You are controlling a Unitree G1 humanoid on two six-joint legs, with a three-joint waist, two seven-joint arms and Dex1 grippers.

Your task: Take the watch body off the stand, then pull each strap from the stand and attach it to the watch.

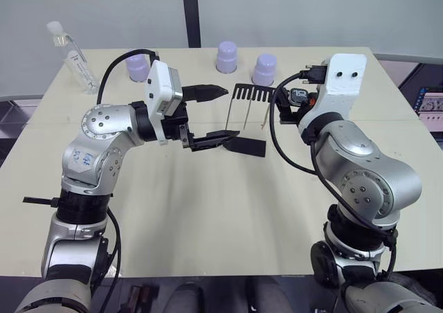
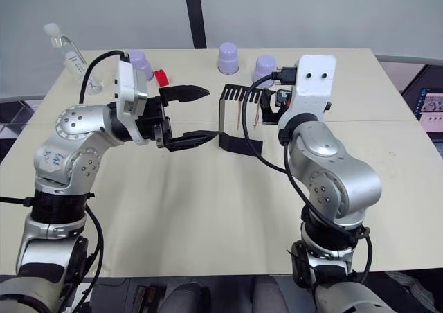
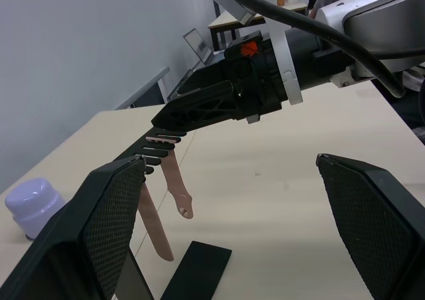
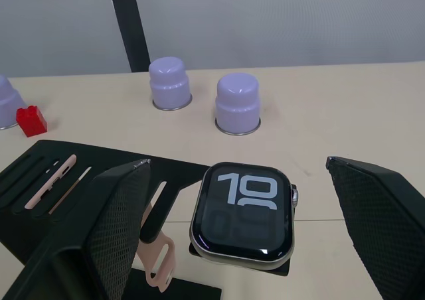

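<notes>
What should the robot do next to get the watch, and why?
Probably ease the right gripper forward and close it on the watch. It is open with the watch between its fingers, the watch sits on the stand, and both straps hang there.

Black rounded-square watch body [image 4: 242, 211]: lower digits too dim to read. Pale pink flexible strap [image 4: 157, 263]: partly hidden behind right gripper's black finger [image 4: 99, 233], itself cut by frame edge.

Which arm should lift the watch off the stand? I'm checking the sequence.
The right. The right gripper, jaws open, already brackets the watch body on the stand. The left gripper is open on the stand's other side, near the straps.
</notes>
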